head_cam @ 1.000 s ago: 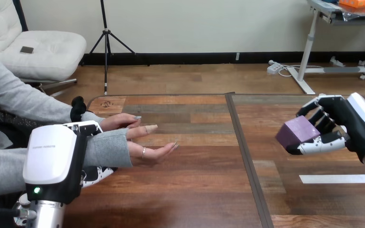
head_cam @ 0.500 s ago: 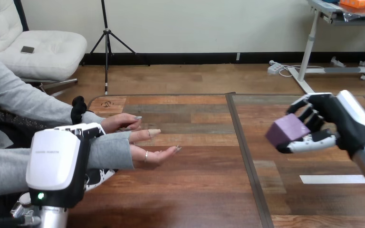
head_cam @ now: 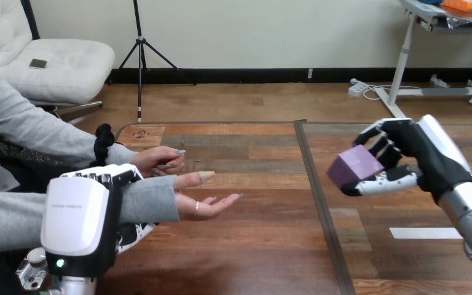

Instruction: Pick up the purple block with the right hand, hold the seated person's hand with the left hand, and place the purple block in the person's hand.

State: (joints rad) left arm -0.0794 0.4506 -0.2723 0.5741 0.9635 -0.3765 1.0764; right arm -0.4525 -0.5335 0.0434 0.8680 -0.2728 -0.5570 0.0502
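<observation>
Our right hand (head_cam: 427, 153), fingers curled, grips the smooth purple cube-shaped block (head_cam: 353, 166) above the plank-wood table's (head_cam: 252, 246) right side. At near left, our left hand (head_cam: 77, 215) clasps the person's grey-sleeved wrist (head_cam: 147, 200).

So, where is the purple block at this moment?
In the head view the purple block is at the right, held in the right hand above the table, well apart from the person's open hand at the left.

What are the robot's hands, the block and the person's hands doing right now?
left hand: curled round the person's sleeved wrist
right hand: curled round the purple block
purple block: held in the air
person's near hand: open, palm up, empty
person's far hand: fingers curled
</observation>
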